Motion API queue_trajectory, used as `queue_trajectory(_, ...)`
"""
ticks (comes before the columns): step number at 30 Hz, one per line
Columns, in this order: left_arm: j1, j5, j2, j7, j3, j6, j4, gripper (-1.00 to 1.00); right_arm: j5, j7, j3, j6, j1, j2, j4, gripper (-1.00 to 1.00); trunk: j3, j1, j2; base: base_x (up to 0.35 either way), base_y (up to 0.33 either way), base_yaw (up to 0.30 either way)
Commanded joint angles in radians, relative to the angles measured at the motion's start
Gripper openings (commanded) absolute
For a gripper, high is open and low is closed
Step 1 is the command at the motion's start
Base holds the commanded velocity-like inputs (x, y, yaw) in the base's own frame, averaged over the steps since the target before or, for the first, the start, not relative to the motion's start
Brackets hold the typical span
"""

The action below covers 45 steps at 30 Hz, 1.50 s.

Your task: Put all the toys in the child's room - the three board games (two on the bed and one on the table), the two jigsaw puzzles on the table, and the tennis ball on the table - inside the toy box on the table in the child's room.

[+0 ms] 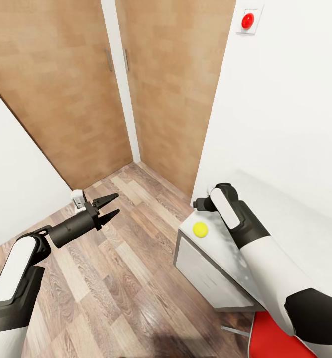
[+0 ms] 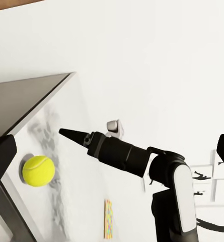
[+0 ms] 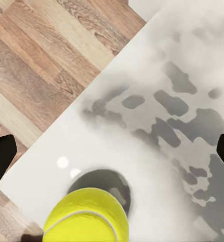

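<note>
The small yellow-green tennis ball point(image 1: 200, 229) lies near the corner of the pale mottled table point(image 1: 290, 223). My right gripper point(image 1: 200, 203) hovers over that corner, just beyond the ball and apart from it. In the right wrist view its fingers point(image 3: 1, 161) stand wide open, with the tennis ball point(image 3: 86, 217) near the frame edge. The left wrist view shows the tennis ball point(image 2: 39, 170), the right gripper point(image 2: 66, 133) above the table, and a thin multicolour jigsaw puzzle point(image 2: 107, 218) lying flat farther along. My left gripper point(image 1: 113, 205) hangs open over the wood floor, holding nothing.
Two wooden doors point(image 1: 76, 89) stand in the corner ahead, with a red button point(image 1: 248, 20) on the white wall. A red-seated chair point(image 1: 277, 338) sits close to my right arm. A small white camera sits on my left gripper. Wood floor point(image 1: 126, 278) lies between the arms.
</note>
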Motion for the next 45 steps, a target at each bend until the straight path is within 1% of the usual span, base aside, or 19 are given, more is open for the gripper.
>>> queue_trajectory(1, -0.001, 0.000, 0.000, 0.000, 0.001, 0.004, 0.000, 1.00, -0.010, -0.011, 0.003, 0.002, 0.000, 0.001, -0.001, 1.00, -0.002, 0.001, -0.002, 0.000, 0.000, 0.000)
queue_trajectory(18, -0.001, 0.000, 0.000, 0.000, 0.001, 0.005, 0.000, 1.00, -0.017, -0.012, 0.012, 0.002, 0.005, 0.012, -0.013, 1.00, -0.002, 0.001, -0.002, 0.000, 0.000, 0.000)
queue_trajectory(31, -0.001, 0.000, 0.000, 0.000, 0.001, 0.005, 0.000, 1.00, -0.018, -0.011, 0.012, 0.002, 0.006, 0.013, -0.014, 1.00, -0.002, 0.001, -0.002, 0.000, 0.000, 0.000)
queue_trajectory(45, -0.001, 0.000, 0.000, 0.000, 0.001, 0.004, 0.000, 1.00, -0.018, -0.011, 0.013, 0.002, 0.054, 0.014, -0.014, 1.00, -0.002, 0.001, -0.002, 0.000, 0.000, 0.000)
